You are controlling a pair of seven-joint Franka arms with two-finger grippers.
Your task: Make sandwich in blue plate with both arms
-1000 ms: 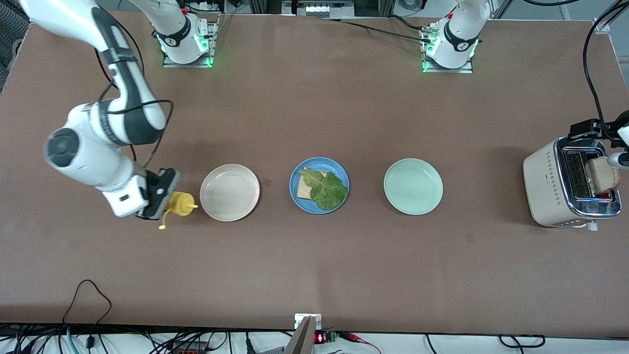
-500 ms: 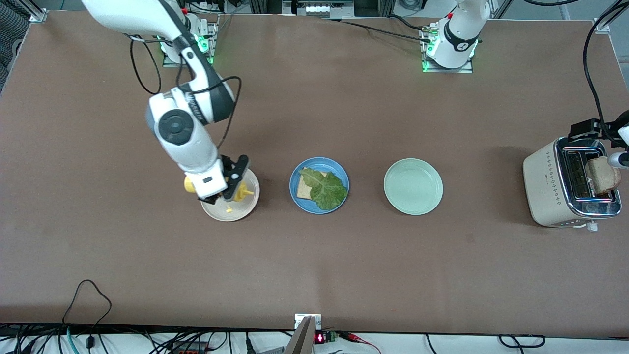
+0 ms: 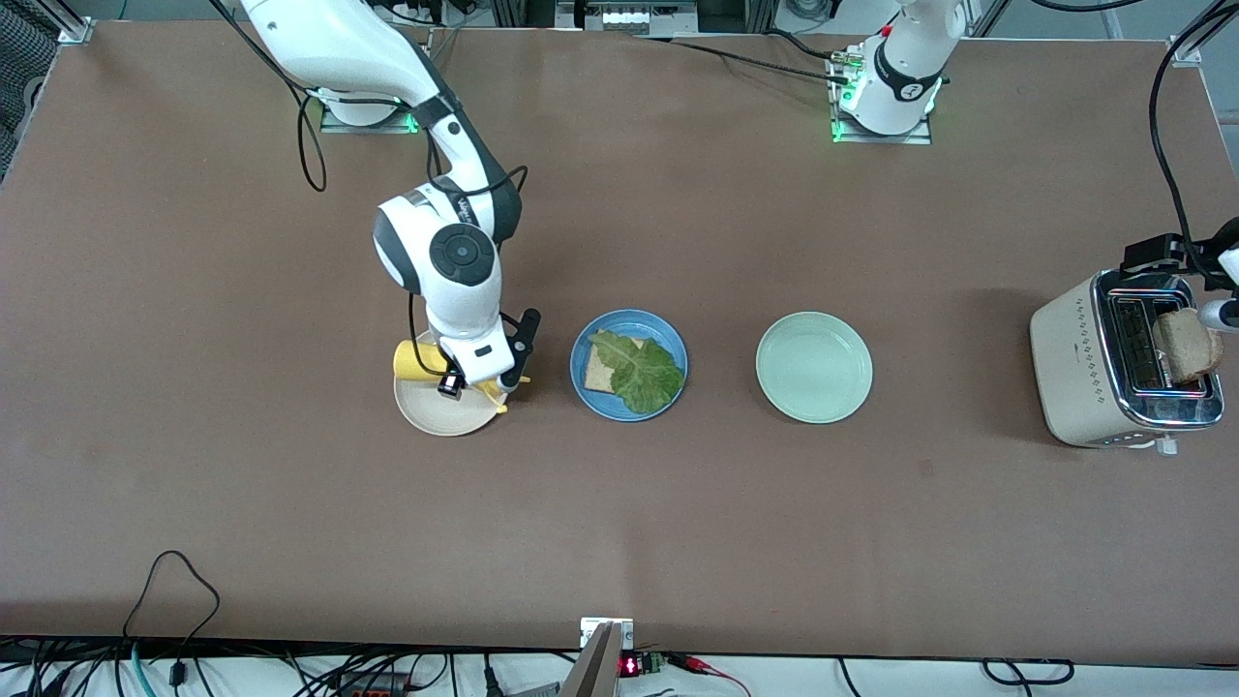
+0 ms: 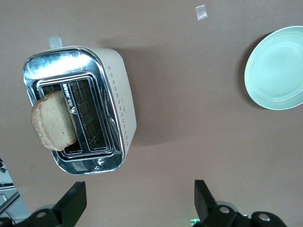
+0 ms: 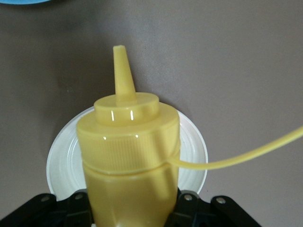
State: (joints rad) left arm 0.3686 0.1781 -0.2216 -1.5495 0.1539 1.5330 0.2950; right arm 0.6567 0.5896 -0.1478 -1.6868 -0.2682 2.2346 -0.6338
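Carrying mustard bottle [image 3: 418, 358] clamped in our right gripper [image 3: 476, 379] from worktop's end to over beige plate [image 3: 440, 411], approaching blue plate [image 3: 584, 341] holding bread [image 3: 598, 373] and lettuce [image 3: 642, 373]; sauce next. Left gripper [image 4: 137, 201] spread above toaster [image 4: 80, 111].

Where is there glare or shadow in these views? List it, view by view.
Front view: green lamp glow at both arm bases; soft shadow beside the toaster. Left wrist view: bright glare on the toaster's chrome top. Right wrist view: small highlights on the yellow squeeze bottle held in the right claw.
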